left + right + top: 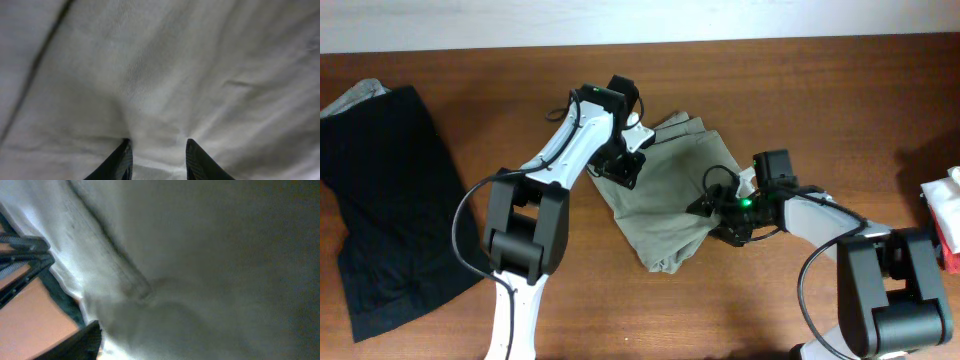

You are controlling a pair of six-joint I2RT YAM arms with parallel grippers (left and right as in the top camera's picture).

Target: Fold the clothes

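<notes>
The pale khaki-grey shorts (670,195) lie partly folded and wrinkled in the middle of the table. My left gripper (625,165) is at their upper left edge. In the left wrist view its two dark fingers (157,144) stand apart over the fabric (175,65), with nothing pinched between them. My right gripper (725,215) is at the shorts' right edge. In the right wrist view only one finger (87,337) shows. The fabric (210,255) with a stitched seam drapes over the rest of the jaws.
A large black garment (390,200) lies spread at the left, with a grey garment (355,97) at its top corner. A white and red object (945,215) sits at the right edge. The wooden table (800,100) ends at a pale wall at the back.
</notes>
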